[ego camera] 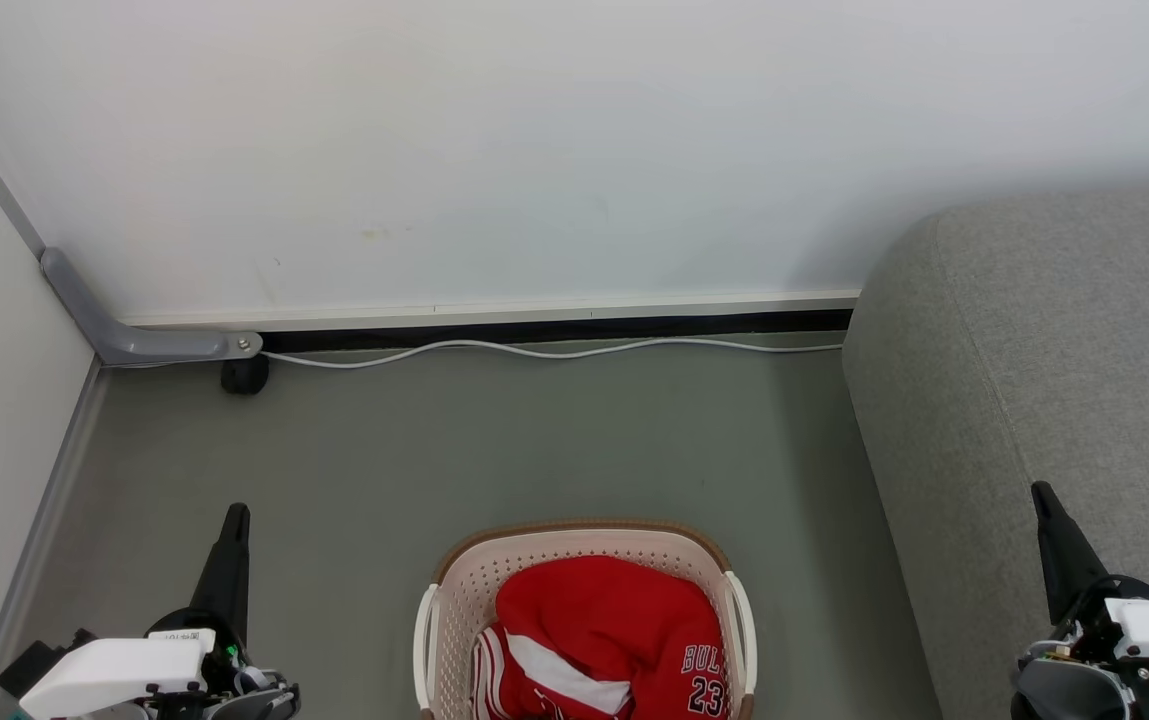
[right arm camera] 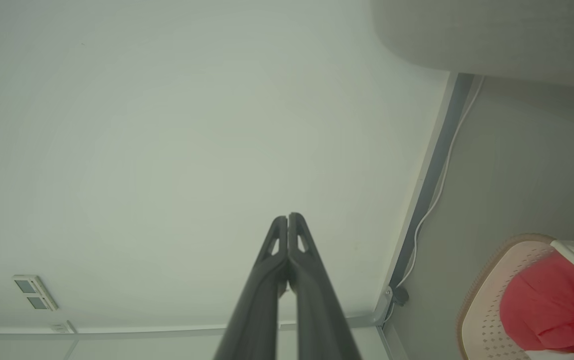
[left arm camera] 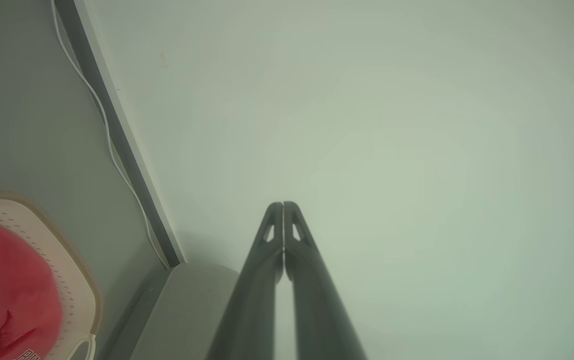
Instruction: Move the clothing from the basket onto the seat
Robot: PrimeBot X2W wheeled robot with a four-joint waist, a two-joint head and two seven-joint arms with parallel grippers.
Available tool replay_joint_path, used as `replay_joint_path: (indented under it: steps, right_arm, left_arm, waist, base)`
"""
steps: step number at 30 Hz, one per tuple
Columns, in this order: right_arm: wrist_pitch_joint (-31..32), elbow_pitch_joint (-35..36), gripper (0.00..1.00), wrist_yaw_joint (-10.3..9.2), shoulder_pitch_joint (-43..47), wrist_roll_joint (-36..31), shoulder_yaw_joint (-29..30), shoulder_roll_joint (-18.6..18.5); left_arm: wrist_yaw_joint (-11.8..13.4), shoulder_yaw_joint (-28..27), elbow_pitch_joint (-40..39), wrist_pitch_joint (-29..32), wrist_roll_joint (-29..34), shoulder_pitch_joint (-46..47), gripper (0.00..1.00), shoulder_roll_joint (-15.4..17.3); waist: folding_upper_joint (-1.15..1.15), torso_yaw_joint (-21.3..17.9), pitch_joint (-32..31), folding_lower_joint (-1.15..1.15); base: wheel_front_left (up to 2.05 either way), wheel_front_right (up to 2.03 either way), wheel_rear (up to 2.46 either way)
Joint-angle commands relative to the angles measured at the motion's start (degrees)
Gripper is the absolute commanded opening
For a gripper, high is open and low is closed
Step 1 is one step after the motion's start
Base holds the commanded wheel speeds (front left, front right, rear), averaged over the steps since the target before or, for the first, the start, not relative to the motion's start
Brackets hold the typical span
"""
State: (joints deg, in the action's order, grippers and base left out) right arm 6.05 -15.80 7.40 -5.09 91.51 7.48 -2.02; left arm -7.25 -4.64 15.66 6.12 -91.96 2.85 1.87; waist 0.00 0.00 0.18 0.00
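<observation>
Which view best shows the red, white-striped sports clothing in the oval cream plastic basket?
The head view: the clothing lies centred in the basket, stripes and number 23 legible. The left wrist view catches a blurred red part at its edge; the right wrist view likewise.

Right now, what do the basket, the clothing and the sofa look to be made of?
Basket: likely moulded plastic, matt cream; perforated walls, brown woven-look rim.
Clothing: soft red fabric, probably synthetic jersey; it folds and creases.
Sofa: grey woven upholstery, matt, with fine flecked texture.
</observation>
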Motion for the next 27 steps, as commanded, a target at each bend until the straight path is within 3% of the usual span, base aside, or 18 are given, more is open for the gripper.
replay_joint_path:
  steps: [1, 27]
  right_arm:
    - [0.42, 1.78, 0.0, 0.09, -1.09, 0.68, -0.98, -0.86]
    - [0.42, 1.78, 0.0, 0.09, -1.09, 0.68, -0.98, -0.86]
  left_arm:
    - [-0.24, -1.85, -1.63, 0.34, -0.23, 3.33, 0.0, 1.0]
    - [-0.24, -1.85, -1.63, 0.34, -0.23, 3.33, 0.0, 1.0]
  waist:
    - [0.0, 0.0, 0.0, 0.0]
    - [0.0, 0.0, 0.0, 0.0]
  base:
    - [0.0, 0.0, 0.0]
    - [0.0, 0.0, 0.0]
